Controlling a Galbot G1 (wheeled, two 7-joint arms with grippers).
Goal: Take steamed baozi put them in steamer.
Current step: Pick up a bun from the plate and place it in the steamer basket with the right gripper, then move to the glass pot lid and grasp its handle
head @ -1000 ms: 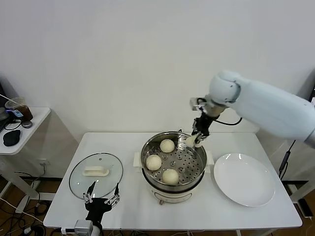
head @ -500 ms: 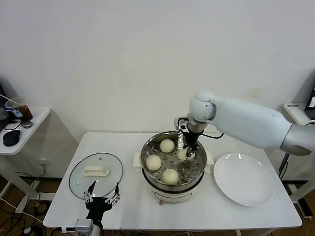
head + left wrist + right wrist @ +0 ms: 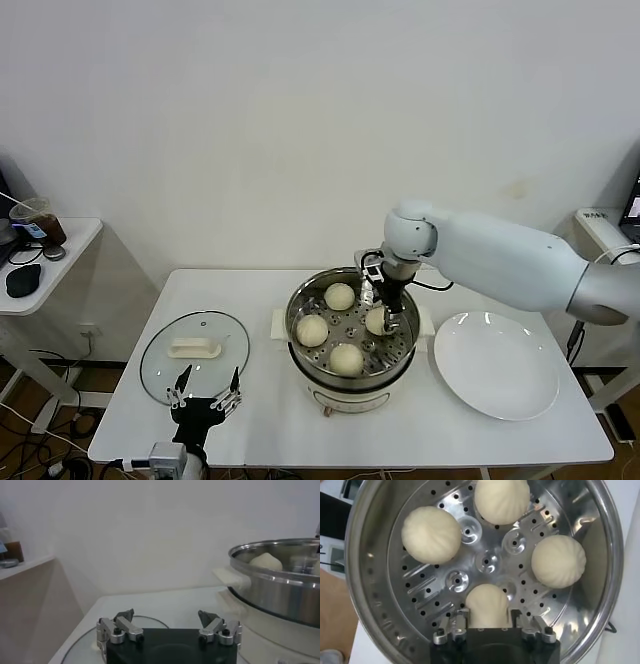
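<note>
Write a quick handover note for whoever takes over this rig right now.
Left gripper: open, parked well above the table's front edge by the glass lid.
Right gripper: inside the steamer, fingers open around the fourth baozi, which rests on the basket floor.
Done: all four baozi are in the steamer; the plate is bare.
Left: lift the right arm clear of the steamer.
</note>
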